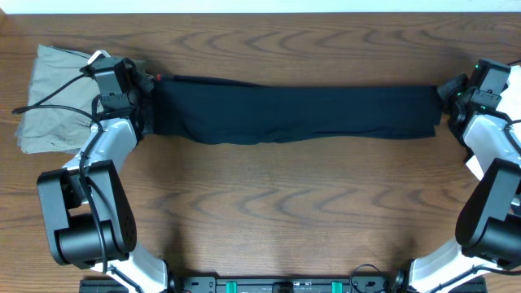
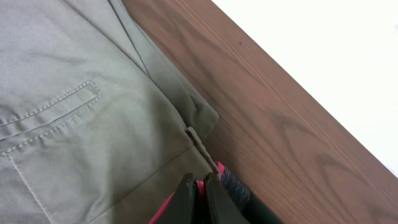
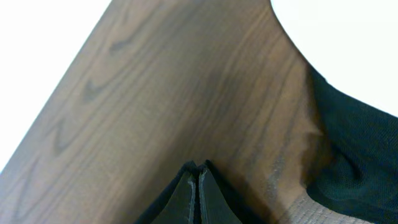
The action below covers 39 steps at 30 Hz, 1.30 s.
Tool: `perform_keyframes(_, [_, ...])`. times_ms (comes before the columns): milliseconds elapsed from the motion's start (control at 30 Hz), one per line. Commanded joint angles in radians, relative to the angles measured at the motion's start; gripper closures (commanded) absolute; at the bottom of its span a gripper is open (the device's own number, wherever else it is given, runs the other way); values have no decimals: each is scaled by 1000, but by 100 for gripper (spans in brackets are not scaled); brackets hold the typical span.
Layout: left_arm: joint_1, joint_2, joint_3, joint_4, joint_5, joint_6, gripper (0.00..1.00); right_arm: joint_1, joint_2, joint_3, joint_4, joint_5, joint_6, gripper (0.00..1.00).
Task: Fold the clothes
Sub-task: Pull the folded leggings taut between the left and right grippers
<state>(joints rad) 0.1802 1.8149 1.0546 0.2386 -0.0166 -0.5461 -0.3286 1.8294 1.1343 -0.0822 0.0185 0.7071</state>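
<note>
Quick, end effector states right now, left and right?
Left end effector: closed, pinching the leggings waistband.
Right end effector: closed; grip on leggings cannot be told.

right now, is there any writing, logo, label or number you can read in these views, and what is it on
No text can be read in any view.
black leggings: no print or logo shows.
khaki trousers: pocket stitching only, no label.
dark rail at the bottom of the overhead view: tiny pale specks, too small to tell whether they are writing.
</note>
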Motion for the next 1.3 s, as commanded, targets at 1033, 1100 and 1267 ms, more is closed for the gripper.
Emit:
perform_keyframes(1033, [6, 11, 37, -21, -130, 18, 93, 57, 14, 230, -380, 153, 75, 99])
perform_keyframes(1100, [6, 11, 37, -23, -131, 18, 93, 61, 14, 264, -430, 164, 87, 99])
perform_keyframes(1267, [6, 11, 37, -24, -131, 18, 93, 62, 14, 322, -513, 189, 116, 99])
